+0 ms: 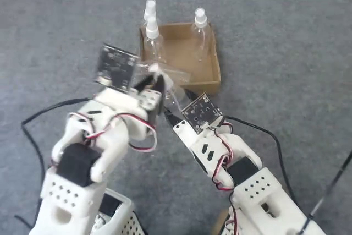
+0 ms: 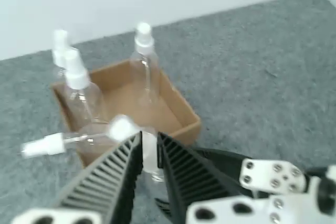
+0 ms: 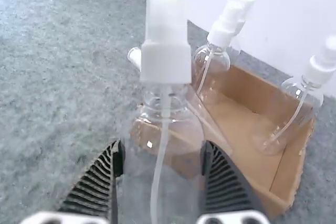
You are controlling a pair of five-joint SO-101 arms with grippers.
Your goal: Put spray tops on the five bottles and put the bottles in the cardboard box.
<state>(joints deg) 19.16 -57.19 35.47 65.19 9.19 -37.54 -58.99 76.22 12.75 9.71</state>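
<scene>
My right tool (image 3: pixel 161 153) is clamped on the body of a clear bottle (image 3: pixel 163 124), one finger on each side. The bottle's long axis runs roughly upright across the fingers, base down and neck pointing up. A white spray top (image 3: pixel 167 51) sits on the neck, its dip tube hanging down inside the bottle. My left tool (image 2: pixel 149 137) comes in from the other side and is closed beside that spray top, so only the right tool holds the bottle. I cannot tell whether the top is fully seated.

The cardboard box (image 1: pixel 206 86) lies just ahead of both tools, directly beyond the bottle, with its near wall close past my fingertips. Since the right tool holds the body, I judge it to be the one that carries the bottle in.

Three upright bottles (image 1: pixel 152 39) (image 1: pixel 201 31) (image 1: pixel 150 9), all topped, stand toward the far side. The farthest is at or just past the far wall, I cannot tell which. A lying bottle (image 2: pixel 79 139) rests across the near corner on my left tool's side, its spray head sticking out over the grey worktop (image 1: pixel 286 53). The bare box floor is ahead of the right tool, so I would steer forward and away from that corner.
</scene>
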